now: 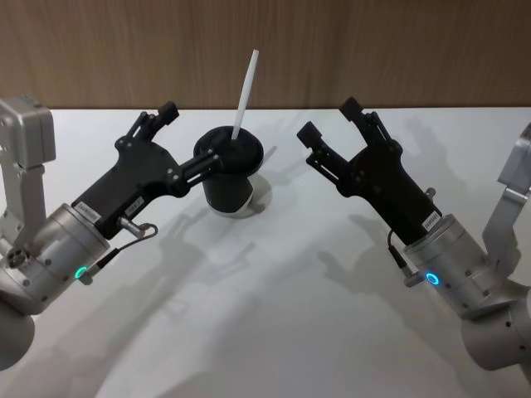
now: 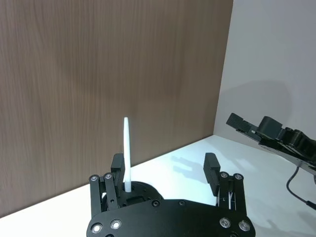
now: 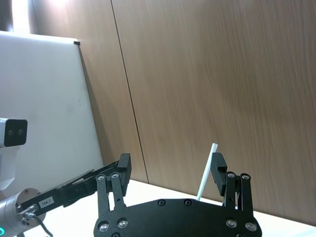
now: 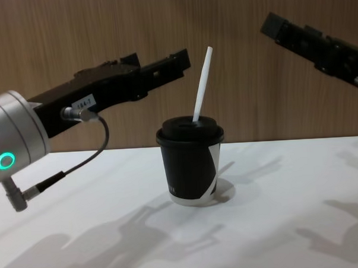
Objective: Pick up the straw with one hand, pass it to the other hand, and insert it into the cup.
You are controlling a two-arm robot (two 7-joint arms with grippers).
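Straw (image 1: 246, 91) stands in the cup (image 1: 230, 178), its lower end through the hole in the domed lid and its top leaning toward the right and the far edge of the tabletop (image 1: 274, 332); by the look of it, the insertion is done. The lean is probably just the straw resting against the lid hole and the cup's inside, since nothing grips it. The cup sits upright near the far edge of the tabletop, roughly midway between the side edges.

The left gripper (image 1: 195, 139) hangs just above and beside the cup's left side, one finger over the lid, the other farther back. Its fingers (image 2: 212, 168) are spread wide; in the left wrist view the straw rises close by one finger without being pinched. That stance fits a claw that has let go and left room for the straw to stay put.

The right gripper (image 1: 329, 126) is raised on the cup's right, apart from it, also with fingers (image 3: 218, 167) spread and holding nothing. Kept off to the side like this, it leaves the cup free.
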